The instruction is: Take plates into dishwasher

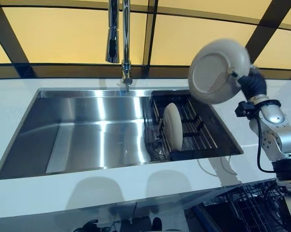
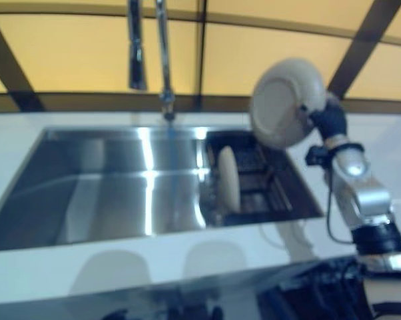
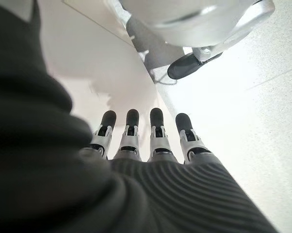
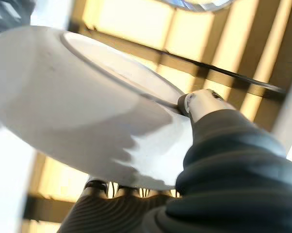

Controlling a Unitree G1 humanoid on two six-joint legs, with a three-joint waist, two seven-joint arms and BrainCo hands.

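My right hand (image 1: pixel 252 81) holds a white plate (image 1: pixel 217 71) in the air above the right end of the sink, underside turned towards me. In the right wrist view the thumb (image 4: pixel 200 101) presses on the plate's underside, so the hand is shut on it. A second white plate (image 1: pixel 173 124) stands on edge in the black dish rack (image 1: pixel 194 126) inside the sink. The left hand (image 3: pixel 151 141) appears clearly only in its wrist view, fingers straight, holding nothing, pointing down at the pale floor.
A steel sink (image 1: pixel 87 130) is set in a white counter (image 1: pixel 136 188), with a tall tap (image 1: pixel 120 38) behind it. The open dishwasher's wire rack (image 1: pixel 247 208) shows below the counter edge at lower right.
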